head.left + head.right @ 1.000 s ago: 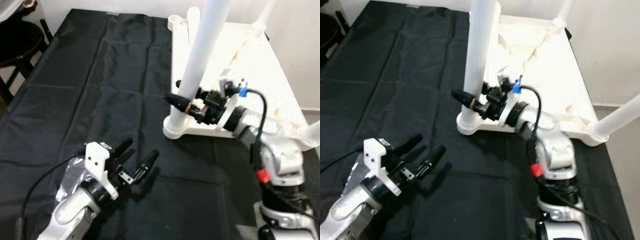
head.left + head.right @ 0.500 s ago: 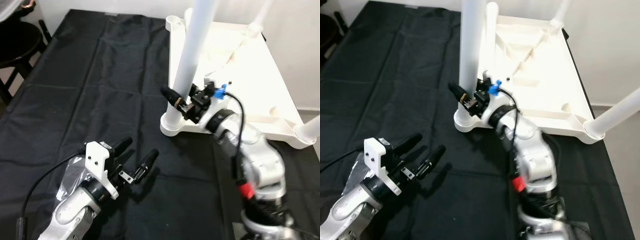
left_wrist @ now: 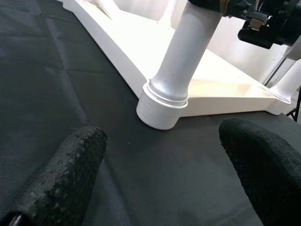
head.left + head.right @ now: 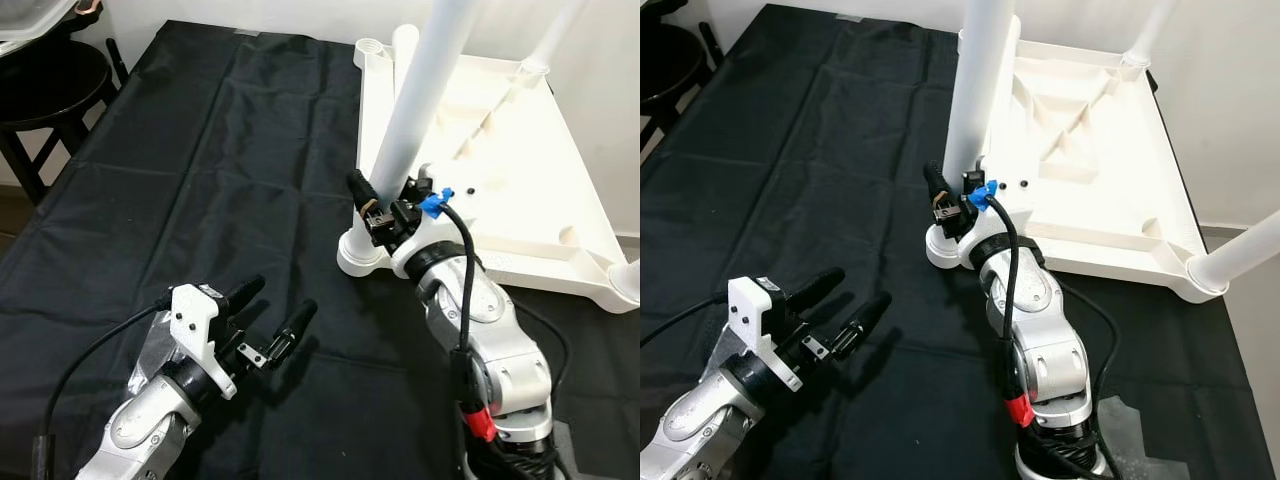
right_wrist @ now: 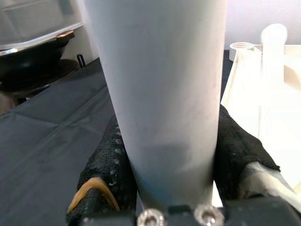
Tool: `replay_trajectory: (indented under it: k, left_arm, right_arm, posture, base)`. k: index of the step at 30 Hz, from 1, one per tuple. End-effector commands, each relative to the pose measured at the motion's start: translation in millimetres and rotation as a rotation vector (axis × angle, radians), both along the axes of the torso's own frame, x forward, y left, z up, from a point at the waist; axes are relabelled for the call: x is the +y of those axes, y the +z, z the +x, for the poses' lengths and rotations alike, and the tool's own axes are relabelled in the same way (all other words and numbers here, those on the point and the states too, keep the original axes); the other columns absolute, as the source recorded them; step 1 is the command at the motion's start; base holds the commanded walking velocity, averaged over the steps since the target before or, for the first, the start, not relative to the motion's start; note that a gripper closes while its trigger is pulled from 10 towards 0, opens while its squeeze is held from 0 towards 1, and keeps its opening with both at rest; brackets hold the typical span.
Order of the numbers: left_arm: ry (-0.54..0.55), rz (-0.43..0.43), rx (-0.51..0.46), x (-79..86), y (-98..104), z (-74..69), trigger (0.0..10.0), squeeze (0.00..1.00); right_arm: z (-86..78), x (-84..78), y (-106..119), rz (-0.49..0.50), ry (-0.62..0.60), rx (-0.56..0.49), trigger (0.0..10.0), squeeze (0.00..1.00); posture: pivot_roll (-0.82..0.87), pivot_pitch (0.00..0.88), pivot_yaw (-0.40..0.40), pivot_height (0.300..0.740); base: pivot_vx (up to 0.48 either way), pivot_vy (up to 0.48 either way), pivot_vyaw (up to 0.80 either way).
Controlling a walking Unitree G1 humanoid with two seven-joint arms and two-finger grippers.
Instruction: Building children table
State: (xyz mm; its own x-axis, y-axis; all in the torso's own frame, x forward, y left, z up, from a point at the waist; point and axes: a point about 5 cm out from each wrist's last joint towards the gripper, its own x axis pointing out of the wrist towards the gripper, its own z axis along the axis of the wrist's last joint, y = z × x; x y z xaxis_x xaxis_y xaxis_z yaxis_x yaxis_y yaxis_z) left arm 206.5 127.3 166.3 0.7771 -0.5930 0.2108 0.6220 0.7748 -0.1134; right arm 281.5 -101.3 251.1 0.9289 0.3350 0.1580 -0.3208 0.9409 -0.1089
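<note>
A: Where's the children's table point(image 4: 500, 160) right now?

B: It lies flipped, underside up, on the black cloth point(image 4: 200, 180) over the tabletop, toward the robot's right. The right hand point(image 4: 385, 215) is clamped on the near-corner leg point(image 4: 415, 110), low down, just above the socket point(image 4: 362, 252).

A: And the left hand point(image 4: 262, 322)?

B: Idle, low over the cloth, well apart from the table, fingers spread wide with nothing between them.

A: How should the leg be seated?

B: I'd judge it's being turned into the socket. Keep the grip square and low, twist about the leg's own axis and don't lever sideways, or the thread may cross or the table may slide on the cloth.

A: Which way does the leg point?

B: Its long axis rises from the socket, leaning slightly away from the robot and to its right; the free end runs off the frame's top.
</note>
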Motion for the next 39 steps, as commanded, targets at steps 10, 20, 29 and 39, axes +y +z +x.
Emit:
replay_trajectory:
  k: [10, 20, 29, 39]
  left_arm:
    - [-0.01, 0.001, 0.025, -1.0, -4, -3.1, 10.0, 0.0]
    - [-0.01, 0.001, 0.025, -1.5, -3, -3.5, 10.0, 0.0]
    - [-0.007, 0.002, 0.023, -2.2, -2, -5.5, 10.0, 0.0]
    - [-0.004, -0.002, 0.024, -2.5, 0, -7.0, 10.0, 0.0]
  right_arm:
    - [18.6, -27.9, 28, -0.078, 0.381, -0.086, 10.0, 1.0]
    - [28.9, -55.3, 49, -0.265, 0.572, -0.122, 10.0, 0.87]
    - [58.5, -59.1, 80, -0.309, 0.683, -0.181, 0.0, 0.0]
    - [60.9, -59.1, 77, -0.334, 0.74, -0.168, 0.0, 0.0]
  posture:
    - [0.02, 0.262, -0.084, 0.74]
    - [0.03, 0.268, -0.08, 0.74]
    - [0.04, 0.281, -0.082, 0.74]
    - [0.04, 0.293, -0.088, 0.74]
  base:
    - [0.0, 0.0, 0.0]
    - [0.0, 0.0, 0.0]
    - [0.0, 0.0, 0.0]
    - [0.0, 0.0, 0.0]
